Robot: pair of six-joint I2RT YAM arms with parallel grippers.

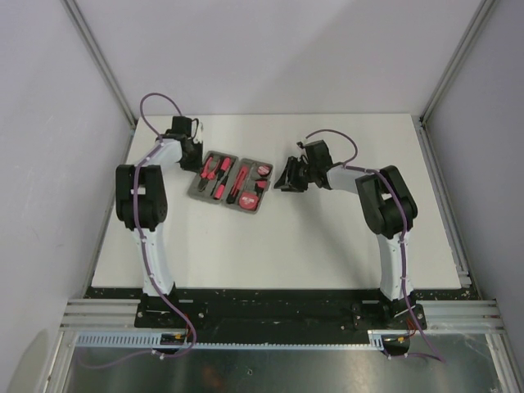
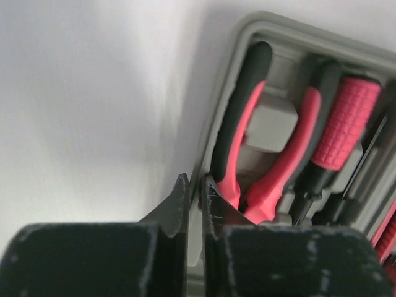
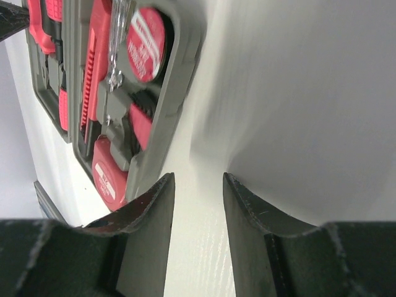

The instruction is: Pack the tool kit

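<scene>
Your tool kit (image 1: 232,182) lies open, its long axis running far-left to near-right. The left pincer (image 2: 195,185) clamps its left rim. The right pincer (image 3: 198,182) gapes just beside its right end.

Grey case (image 2: 260,25), red-and-black pliers (image 2: 238,117), red grid-textured screwdriver handle (image 2: 346,117), red round tape measure (image 3: 146,44) with white lettering, white table (image 1: 311,237).

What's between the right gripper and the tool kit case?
Only bare white table, seen in the top view between the right gripper and the tool kit case.
</scene>
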